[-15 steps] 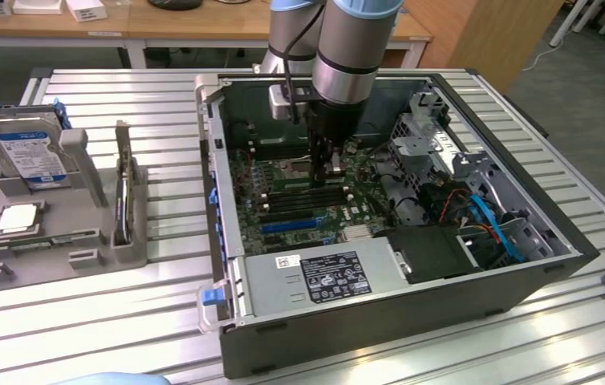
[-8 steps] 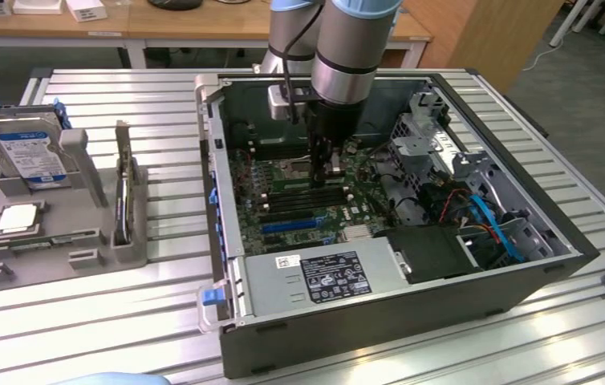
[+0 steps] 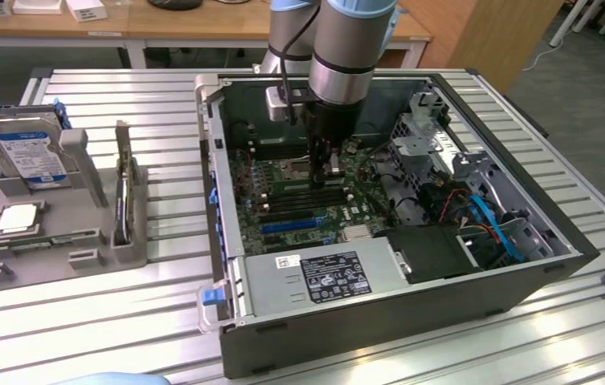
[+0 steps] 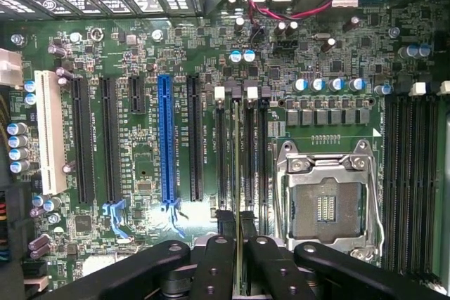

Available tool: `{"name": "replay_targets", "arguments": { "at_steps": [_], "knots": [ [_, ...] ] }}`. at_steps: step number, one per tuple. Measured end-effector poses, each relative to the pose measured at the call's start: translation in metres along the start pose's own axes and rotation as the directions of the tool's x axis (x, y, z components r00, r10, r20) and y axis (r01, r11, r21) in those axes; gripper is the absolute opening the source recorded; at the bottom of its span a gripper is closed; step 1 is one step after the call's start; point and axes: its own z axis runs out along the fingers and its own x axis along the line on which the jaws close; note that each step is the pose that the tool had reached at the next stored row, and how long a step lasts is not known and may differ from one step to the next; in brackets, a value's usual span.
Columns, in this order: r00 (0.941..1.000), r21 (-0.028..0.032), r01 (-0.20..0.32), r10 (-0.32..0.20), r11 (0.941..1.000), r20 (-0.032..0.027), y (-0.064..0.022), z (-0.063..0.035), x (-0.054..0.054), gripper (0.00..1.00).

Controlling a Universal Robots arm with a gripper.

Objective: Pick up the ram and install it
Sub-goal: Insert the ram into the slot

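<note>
My gripper (image 3: 327, 170) reaches straight down into the open computer case (image 3: 388, 341), just above the green motherboard (image 3: 292, 204). In the wrist view the black fingers (image 4: 211, 265) are shut on the ram (image 4: 240, 226), which shows edge-on as a thin strip between them. It hangs upright over the row of long black memory slots (image 4: 235, 152) with white latches, beside the empty CPU socket (image 4: 325, 205). Whether its lower edge touches a slot I cannot tell.
On the exterior view's left, a grey parts holder (image 3: 67, 245) carries a silver hard drive (image 3: 30, 152) and a square CPU chip (image 3: 19, 218). Inside the case are a power supply (image 3: 324, 277), a drive cage with cables (image 3: 474, 216) and a blue expansion slot (image 4: 166, 138).
</note>
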Motion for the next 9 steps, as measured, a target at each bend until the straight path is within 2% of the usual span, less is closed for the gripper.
{"name": "replay_targets", "arguments": {
  "at_steps": [9],
  "knots": [
    [1.0, 0.0001, -0.001, 0.001, 1.0, 0.0, 0.0001, 0.0017, 0.0, 0.14]
  ]
}}
